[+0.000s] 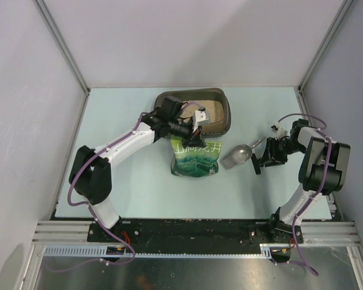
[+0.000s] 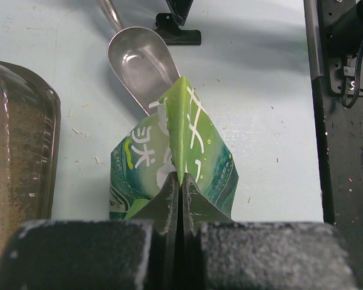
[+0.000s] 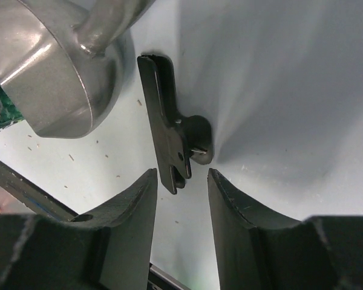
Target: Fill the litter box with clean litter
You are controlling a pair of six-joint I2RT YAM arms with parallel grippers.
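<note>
From above, the litter box [image 1: 190, 93] sits at the top middle of the pale table [image 1: 260, 109]. The clean litter [image 1: 215, 115] lies inside it, mostly on the right side, and looks like tan sand.

The left pincer [image 2: 180, 188] is squeezed tight on the top fold of the green bag [image 2: 175, 145]. The bag stands up on the table just below the box. The pincer is near the box's lower edge in the top view, and I cannot tell if they touch. In the left wrist view the box is at the left edge of the frame, away from the pincer, and the bag is in the middle.

The silver scoop [image 1: 236, 157] lies on the table just to the right of the bag, with its bowl toward the bag.

The right pincer [image 3: 181, 174] is at the right of the top view, well away from the box. Its jaws are partly apart (not wide, not shut). A small black clip [image 3: 169, 121] lies flat on the table, and its near end pokes in between the two fingertips. A thin gap shows on each side, so the clip is not squeezed.
</note>
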